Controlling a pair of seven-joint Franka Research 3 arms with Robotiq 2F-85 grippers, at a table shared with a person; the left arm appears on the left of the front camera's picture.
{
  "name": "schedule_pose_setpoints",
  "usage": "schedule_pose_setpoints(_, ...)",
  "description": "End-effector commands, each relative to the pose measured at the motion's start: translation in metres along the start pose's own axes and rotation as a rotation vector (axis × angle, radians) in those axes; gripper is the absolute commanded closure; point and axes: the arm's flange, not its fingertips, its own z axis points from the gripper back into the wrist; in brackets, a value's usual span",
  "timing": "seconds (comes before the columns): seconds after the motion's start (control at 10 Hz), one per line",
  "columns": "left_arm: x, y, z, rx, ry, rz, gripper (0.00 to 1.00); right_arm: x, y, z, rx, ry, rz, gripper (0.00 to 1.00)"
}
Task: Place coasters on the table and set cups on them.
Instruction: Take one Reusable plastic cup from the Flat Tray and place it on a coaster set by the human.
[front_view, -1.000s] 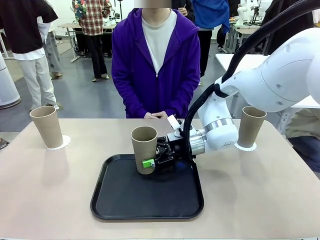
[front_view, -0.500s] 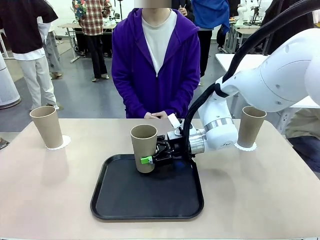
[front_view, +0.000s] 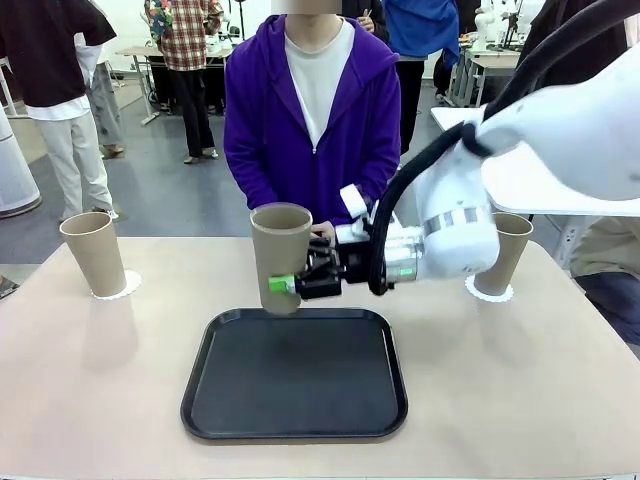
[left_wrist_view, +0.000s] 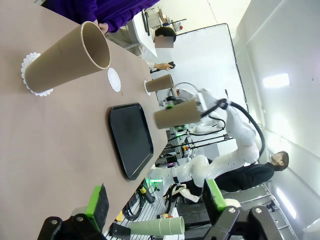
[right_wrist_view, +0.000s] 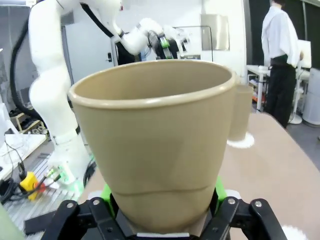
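Observation:
My right gripper (front_view: 284, 285) is shut on a greyish-tan cup (front_view: 281, 254) and holds it upright in the air above the far edge of the black tray (front_view: 295, 378). The right wrist view has this cup (right_wrist_view: 155, 135) close up between the green pads (right_wrist_view: 107, 193). A second cup (front_view: 93, 252) stands on a lacy white coaster (front_view: 118, 286) at the table's far left. A third cup (front_view: 506, 250) stands on a coaster (front_view: 488, 292) at the far right, partly behind my right arm. An empty coaster (left_wrist_view: 114, 79) lies on the beige table (front_view: 90, 380). My left gripper (left_wrist_view: 155, 200) is open.
A person in a purple hoodie (front_view: 312, 130) stands at the far side of the table, hands close to the edge behind the held cup. The black tray (left_wrist_view: 131, 140) has nothing on it. My left arm (right_wrist_view: 50, 95) stands off to the side in the right wrist view.
My right gripper has lifted the cup off the tray, carrying it up and a little left, toward the far edge. The other two cups have not moved.

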Motion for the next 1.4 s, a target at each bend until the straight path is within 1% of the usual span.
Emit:
schedule_pose_setpoints(0.0,-0.002,-0.002,0.002,-0.002,0.000,-0.009,0.00,0.065,0.023,-0.004,-0.060,0.056,-0.016,0.75)
schedule_pose_setpoints(0.1,-0.002,-0.002,0.002,-0.002,0.000,-0.009,0.00,0.083,0.026,-0.009,-0.077,0.090,-0.008,0.75)
schedule_pose_setpoints(0.2,-0.002,-0.002,0.002,-0.002,0.000,-0.009,0.00,0.091,0.024,-0.013,-0.094,0.095,-0.003,0.75)
schedule_pose_setpoints(0.3,-0.002,-0.002,0.002,-0.002,0.000,-0.009,0.00,0.091,0.022,-0.014,-0.091,0.111,-0.007,0.75)
schedule_pose_setpoints(0.4,-0.002,-0.002,0.002,-0.002,0.000,-0.009,0.00,0.085,0.023,-0.014,-0.128,0.129,-0.013,0.75)
schedule_pose_setpoints(0.5,-0.002,-0.002,0.002,-0.002,0.000,-0.009,0.00,0.105,0.034,-0.010,-0.090,0.077,0.019,0.75)
schedule_pose_setpoints(0.7,-0.002,-0.002,0.002,-0.002,0.000,-0.009,0.00,0.105,0.034,-0.010,-0.090,0.077,0.019,0.75)
schedule_pose_setpoints(0.8,-0.002,-0.002,0.002,-0.002,0.000,-0.009,0.00,0.098,0.031,-0.010,-0.106,0.095,0.012,0.17)
schedule_pose_setpoints(0.9,-0.002,-0.002,0.002,-0.002,0.000,-0.009,0.00,0.095,-0.004,-0.003,-0.135,0.053,0.020,0.17)
schedule_pose_setpoints(1.1,-0.002,-0.002,0.002,-0.002,0.000,-0.009,0.00,0.084,-0.065,0.014,-0.118,0.016,-0.005,0.17)
schedule_pose_setpoints(1.3,-0.002,-0.002,0.002,-0.002,0.000,-0.009,0.00,0.070,-0.114,0.019,-0.061,0.026,-0.033,0.17)
